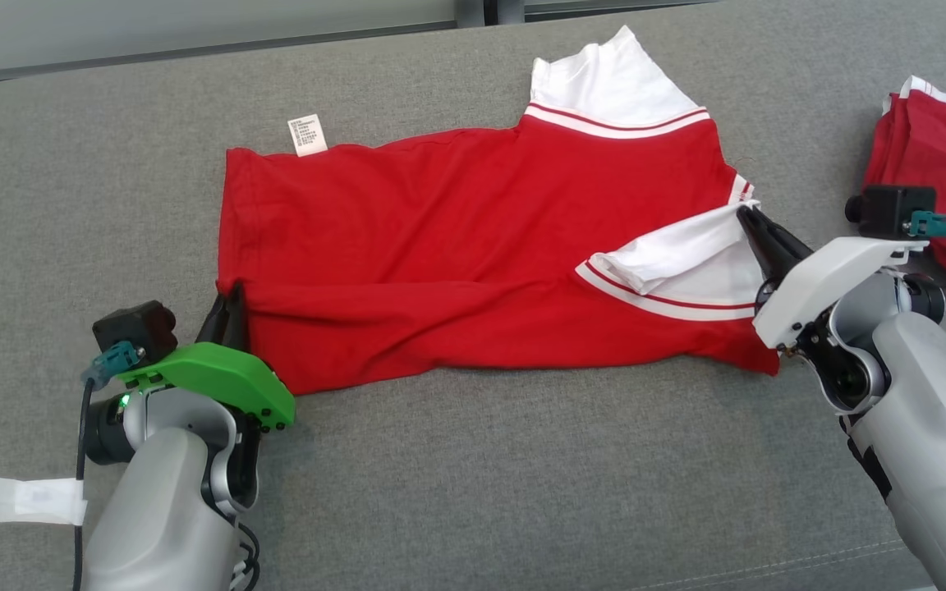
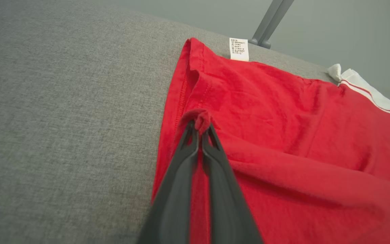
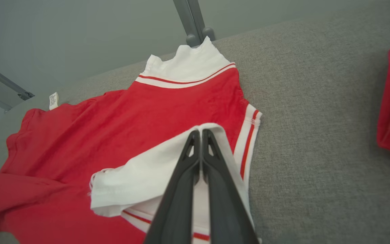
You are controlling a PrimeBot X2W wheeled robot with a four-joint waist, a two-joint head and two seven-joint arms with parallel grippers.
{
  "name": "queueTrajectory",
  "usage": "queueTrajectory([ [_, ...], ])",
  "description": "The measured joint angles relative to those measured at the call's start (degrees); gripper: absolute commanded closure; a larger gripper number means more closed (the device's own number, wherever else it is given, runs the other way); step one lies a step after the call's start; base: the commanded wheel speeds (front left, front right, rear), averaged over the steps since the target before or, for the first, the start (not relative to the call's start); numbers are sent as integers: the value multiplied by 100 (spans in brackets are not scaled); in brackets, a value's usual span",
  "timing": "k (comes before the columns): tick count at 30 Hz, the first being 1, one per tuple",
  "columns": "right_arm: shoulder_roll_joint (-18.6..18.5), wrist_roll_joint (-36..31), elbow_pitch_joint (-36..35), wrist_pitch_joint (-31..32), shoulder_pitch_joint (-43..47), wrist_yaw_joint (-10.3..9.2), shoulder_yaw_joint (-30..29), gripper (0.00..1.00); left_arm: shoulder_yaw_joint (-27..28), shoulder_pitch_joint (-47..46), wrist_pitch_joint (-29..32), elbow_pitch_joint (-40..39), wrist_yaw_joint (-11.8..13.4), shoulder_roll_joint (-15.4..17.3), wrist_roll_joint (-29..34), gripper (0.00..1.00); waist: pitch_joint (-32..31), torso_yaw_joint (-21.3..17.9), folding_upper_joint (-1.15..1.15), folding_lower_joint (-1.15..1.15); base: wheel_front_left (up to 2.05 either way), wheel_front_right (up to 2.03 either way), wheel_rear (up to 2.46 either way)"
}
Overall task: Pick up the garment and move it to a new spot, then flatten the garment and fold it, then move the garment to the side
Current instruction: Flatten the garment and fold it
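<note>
A red garment, a shirt with white sleeves, lies near the middle of the grey cloth-covered desk. In the head view its long axis runs left to right: the hem is at the left end and the shoulders at the right end. A white care label sticks out at the far left corner of the hem. The far sleeve points away from the robot. The near sleeve is turned back over the red body, its open end facing left.

The left hand is pressed together partway along the hem, with a small bunch of red cloth pinched at its tips. The right hand is closed too, pinching the edge of the near sleeve.

A second red garment lies at the desk's right edge, apart from the first.
</note>
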Motion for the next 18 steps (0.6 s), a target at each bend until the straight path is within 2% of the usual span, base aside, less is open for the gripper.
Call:
queueTrajectory([
  [10, 90, -42, 256, -528, -297, 3, -90, 0, 107, -295, -311, 161, 2, -13, 13, 0, -67, 27, 0, 0, 0, 0, 0],
  [18, -56, -77, 319, -1060, -104, 7, -111, 0, 94, -64, -356, 361, -276, -22, -163, 0, -279, 55, 0, 0, 0, 0, 0],
])
